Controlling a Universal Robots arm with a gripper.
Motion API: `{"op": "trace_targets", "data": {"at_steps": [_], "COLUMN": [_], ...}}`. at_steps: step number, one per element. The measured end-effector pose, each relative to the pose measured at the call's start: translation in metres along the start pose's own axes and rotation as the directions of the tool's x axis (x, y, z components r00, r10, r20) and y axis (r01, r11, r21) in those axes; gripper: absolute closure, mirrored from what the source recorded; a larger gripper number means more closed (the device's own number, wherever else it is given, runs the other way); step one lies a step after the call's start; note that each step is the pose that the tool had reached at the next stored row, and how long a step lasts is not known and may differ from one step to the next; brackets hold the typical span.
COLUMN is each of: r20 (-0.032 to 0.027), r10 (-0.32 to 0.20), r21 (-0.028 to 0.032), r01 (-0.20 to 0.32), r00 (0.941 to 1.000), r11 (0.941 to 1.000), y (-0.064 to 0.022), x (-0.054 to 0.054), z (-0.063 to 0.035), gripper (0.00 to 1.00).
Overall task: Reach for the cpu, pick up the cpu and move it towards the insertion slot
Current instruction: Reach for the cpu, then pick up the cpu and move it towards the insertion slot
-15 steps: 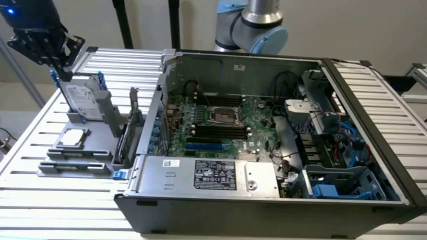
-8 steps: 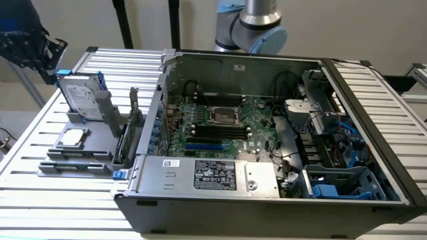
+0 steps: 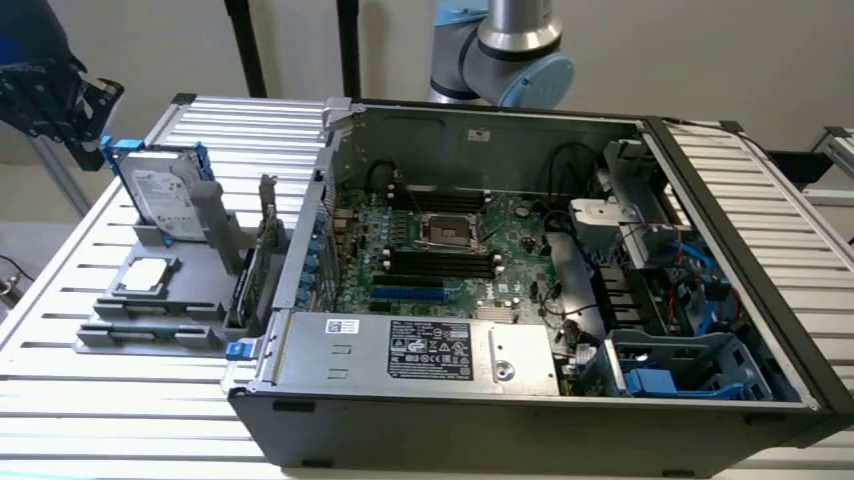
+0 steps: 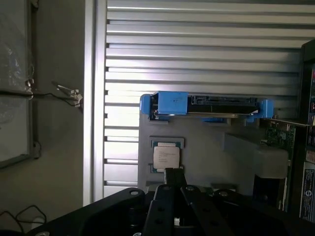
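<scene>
Slatted metal counter [image 3: 80, 400] fills the scene, with a pale wall behind. At the exterior view's left sits a grey holder [image 3: 200, 292]; a hard drive [image 3: 163, 200] with blue rails stands upright at its far end, and the cpu [image 3: 144, 276] lies flat in a recess on the near side of the drive. In the wrist view the cpu [image 4: 166, 157] lies just ahead of the end effector [image 4: 173, 178], apart from it; the end effector is pressed together. Further right, the insertion slot [image 3: 450, 231] sits inside the open computer case [image 3: 534, 420].
</scene>
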State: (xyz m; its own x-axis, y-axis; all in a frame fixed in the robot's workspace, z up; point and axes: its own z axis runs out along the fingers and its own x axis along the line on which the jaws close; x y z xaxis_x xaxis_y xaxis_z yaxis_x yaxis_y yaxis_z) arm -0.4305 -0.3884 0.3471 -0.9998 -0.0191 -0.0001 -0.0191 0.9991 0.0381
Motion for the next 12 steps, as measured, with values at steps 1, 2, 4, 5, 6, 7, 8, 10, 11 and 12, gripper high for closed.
{"op": "trace_targets", "data": {"at_steps": [1,2,4,5,6,7,8,10,11,12], "r20": [0.0001,0.0,0.0,0.0,0.0001,0.0,0.0001,0.0001,0.0,0.0001], "r10": [0.0,0.0,0.0,0.0,0.0,0.0,0.0,0.0,0.0,0.0], "r21": [0.0,0.0,0.0,0.0,0.0,0.0,0.0,0.0,0.0,0.0], "r01": [0.0,0.0,0.0,0.0,0.0,0.0,0.0,0.0,0.0,0.0], "r00": [1.0,1.0,1.0,1.0,1.0,1.0,1.0,1.0,1.0,1.0], "r11": [1.0,1.0,1.0,1.0,1.0,1.0,1.0,1.0,1.0,1.0], "y": [0.0,0.0,0.0,0.0,0.0,0.0,0.0,0.0,0.0,0.0], "x": [0.0,0.0,0.0,0.0,0.0,0.0,0.0,0.0,0.0,0.0], "z": [0.0,0.0,0.0,0.0,0.0,0.0,0.0,0.0,0.0,0.0], "gripper": [0.89,0.89,0.89,0.89,0.89,0.89,0.89,0.88,0.82,0.76]}}
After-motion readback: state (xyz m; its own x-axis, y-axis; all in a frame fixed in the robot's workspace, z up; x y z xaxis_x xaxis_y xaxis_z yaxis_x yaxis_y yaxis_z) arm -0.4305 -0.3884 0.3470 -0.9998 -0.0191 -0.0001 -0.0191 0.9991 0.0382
